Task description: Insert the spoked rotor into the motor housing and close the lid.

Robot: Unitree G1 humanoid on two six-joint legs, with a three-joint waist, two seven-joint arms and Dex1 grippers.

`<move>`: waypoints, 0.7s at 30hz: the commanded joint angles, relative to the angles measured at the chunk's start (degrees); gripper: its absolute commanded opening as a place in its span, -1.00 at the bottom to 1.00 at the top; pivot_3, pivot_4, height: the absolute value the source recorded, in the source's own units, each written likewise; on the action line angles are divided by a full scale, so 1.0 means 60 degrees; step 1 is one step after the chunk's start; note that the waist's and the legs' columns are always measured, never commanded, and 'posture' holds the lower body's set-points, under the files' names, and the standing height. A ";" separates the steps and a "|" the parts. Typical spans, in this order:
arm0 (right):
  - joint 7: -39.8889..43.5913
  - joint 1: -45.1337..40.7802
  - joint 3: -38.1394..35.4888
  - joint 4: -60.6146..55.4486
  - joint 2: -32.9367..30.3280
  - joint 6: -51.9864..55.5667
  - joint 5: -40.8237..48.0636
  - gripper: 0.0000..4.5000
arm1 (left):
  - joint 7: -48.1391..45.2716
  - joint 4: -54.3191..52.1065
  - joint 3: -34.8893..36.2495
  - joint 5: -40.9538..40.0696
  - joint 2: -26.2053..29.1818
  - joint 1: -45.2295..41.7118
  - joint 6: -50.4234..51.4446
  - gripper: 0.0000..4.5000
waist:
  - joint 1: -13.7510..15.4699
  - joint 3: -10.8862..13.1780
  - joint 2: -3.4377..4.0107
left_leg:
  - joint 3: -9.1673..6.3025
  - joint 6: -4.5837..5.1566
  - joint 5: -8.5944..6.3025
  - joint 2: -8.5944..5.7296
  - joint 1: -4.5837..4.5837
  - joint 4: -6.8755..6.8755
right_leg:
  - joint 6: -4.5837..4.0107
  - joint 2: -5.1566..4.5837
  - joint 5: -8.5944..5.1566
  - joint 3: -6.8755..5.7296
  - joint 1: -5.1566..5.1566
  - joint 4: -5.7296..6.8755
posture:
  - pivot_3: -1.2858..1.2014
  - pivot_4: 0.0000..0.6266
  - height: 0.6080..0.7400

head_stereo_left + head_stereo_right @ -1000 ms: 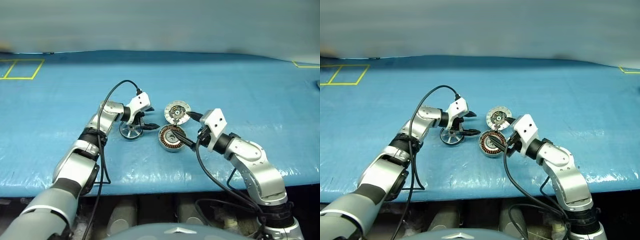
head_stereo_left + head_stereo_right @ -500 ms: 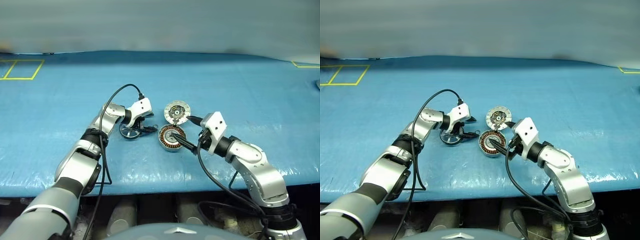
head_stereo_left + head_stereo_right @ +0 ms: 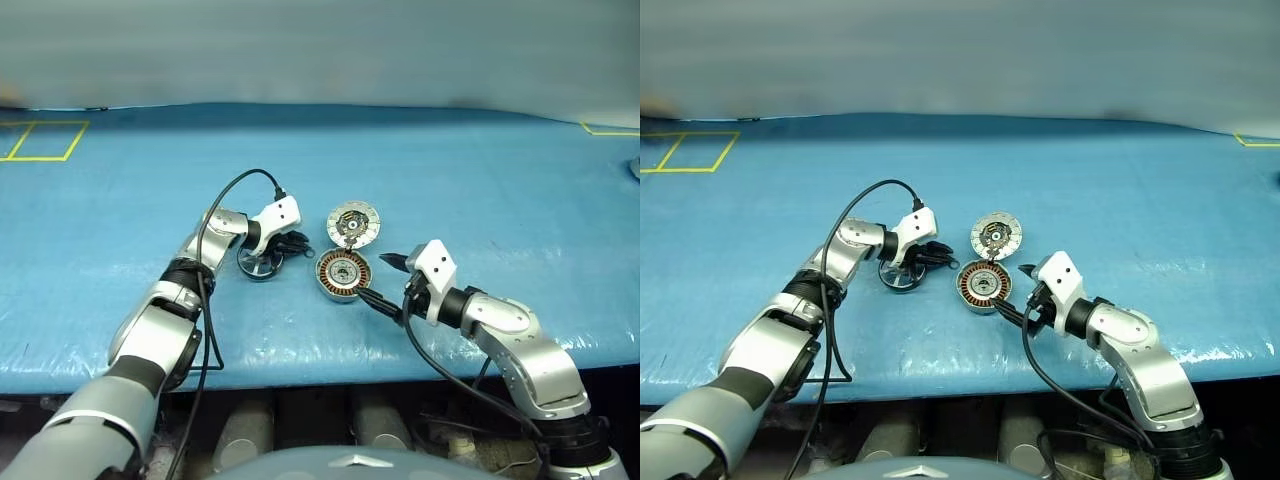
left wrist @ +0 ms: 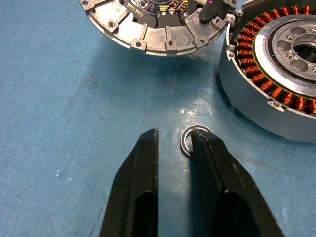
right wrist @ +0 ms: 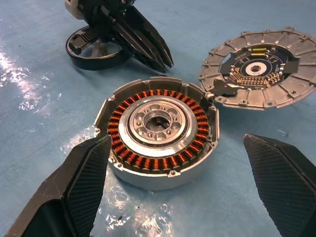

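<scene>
The motor housing [image 5: 157, 129] lies on the blue mat with its copper windings facing up. The lid [image 5: 260, 69] lies open just behind it, patterned inner face up, joined to it by a dark hinge piece. The spoked rotor [image 3: 258, 263] sits left of the housing. My left gripper [image 4: 174, 136] is shut with nothing between its fingers; it reaches over the rotor, and its tips rest on the mat between rotor and housing. A small metal ring [image 4: 189, 141] lies against one fingertip. My right gripper [image 3: 377, 279] is wide open, just in front and to the right of the housing.
The blue mat [image 3: 480, 180] covers a wide table whose front edge runs close below the right arm. Yellow tape marks [image 3: 40, 138] sit at the far left. A black cable [image 3: 215, 200] loops above the left forearm.
My left gripper closed from wide open and dipped onto the mat beside the rotor. My right gripper, still open, dropped and drew back from the housing toward the table's front edge.
</scene>
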 commanded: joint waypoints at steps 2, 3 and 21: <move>-0.0014 0.0019 -0.0235 -0.0128 -0.0047 -0.0147 0.0173 1.00 | 0.0070 0.0216 0.0342 -0.0076 0.0155 0.0224 0.0050 -0.80 | -0.0005 0.0000 0.0000 | 0.0002 0.0001 0.0000 0.0000 0.0008 0.0000 | -0.0001 0.0000 -0.0001 0.0002 0.0003 0.0007 | 0.03 -0.52 1.00; -0.0018 0.0008 -0.0222 -0.0112 -0.0038 -0.0157 0.0164 1.00 | -0.0034 0.0176 0.0471 -0.0224 0.0131 0.0228 0.0069 -0.80 | -0.0005 0.0000 0.0000 | 0.0004 0.0001 0.0001 0.0000 0.0010 0.0000 | -0.0001 0.0000 -0.0001 0.0004 0.0003 0.0011 | 0.03 -0.52 1.00; -0.0208 -0.0122 0.0028 -0.0007 -0.0011 -0.0208 -0.0100 1.00 | -0.0514 0.0215 0.0226 0.0340 0.0009 0.0046 -0.0491 0.20 | 0.0015 0.0001 -0.0001 | -0.0003 0.0004 0.0001 -0.0002 -0.0009 0.0091 | -0.0002 0.0000 -0.0003 0.0003 0.0000 0.0076 | 0.03 -0.52 1.00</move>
